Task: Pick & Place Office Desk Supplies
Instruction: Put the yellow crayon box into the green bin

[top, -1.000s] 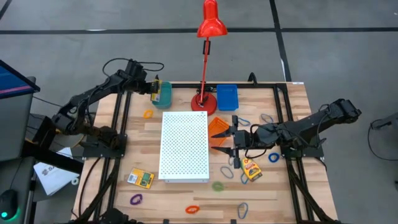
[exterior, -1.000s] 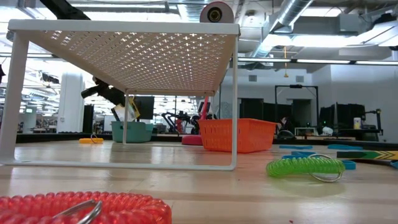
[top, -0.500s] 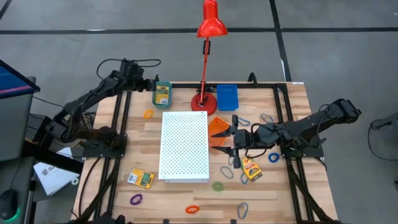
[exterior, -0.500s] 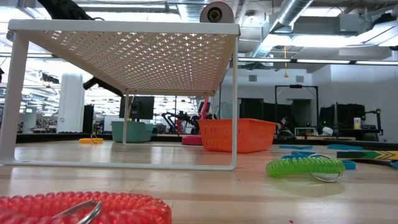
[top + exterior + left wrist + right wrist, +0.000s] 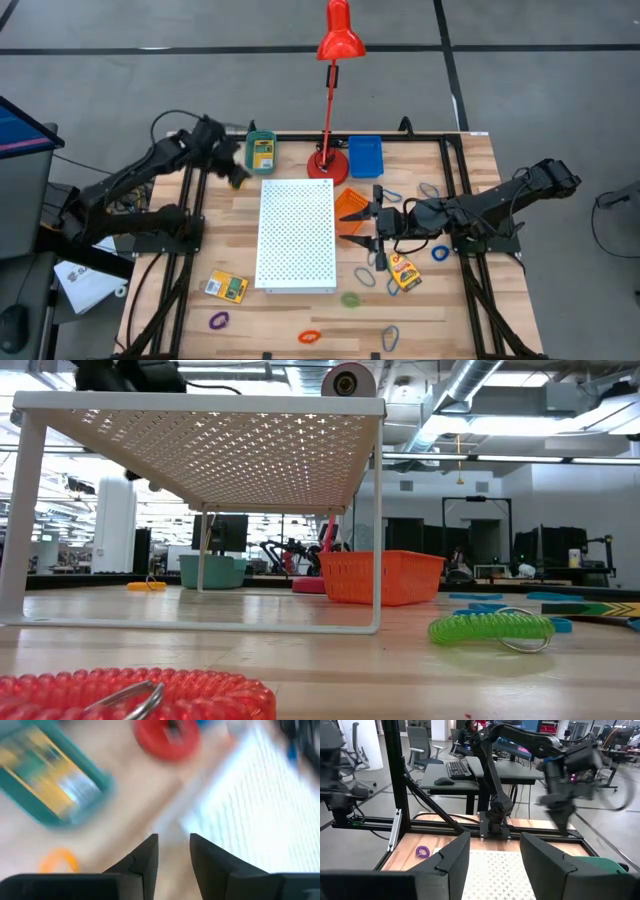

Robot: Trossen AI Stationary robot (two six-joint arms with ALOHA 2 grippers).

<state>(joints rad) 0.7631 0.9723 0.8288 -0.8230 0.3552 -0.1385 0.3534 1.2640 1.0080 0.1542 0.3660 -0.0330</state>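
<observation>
Box (image 5: 262, 152) sits in teal bin (image 5: 262, 166) at table (image 5: 460, 310) back-left. Left claw (image 5: 232, 172) just beside it, slightly open, empty. Right claw (image 5: 372, 226) open, empty by orange bin (image 5: 349, 205). Risk: left claw clipping lamp base (image 5: 327, 167) or white board (image 5: 296, 235) when swinging.

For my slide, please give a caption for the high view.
Left gripper hovers beside the teal bin holding a printed box; right gripper waits over the orange bin.

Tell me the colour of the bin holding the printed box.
Teal bin, clearest in the high view.
</observation>
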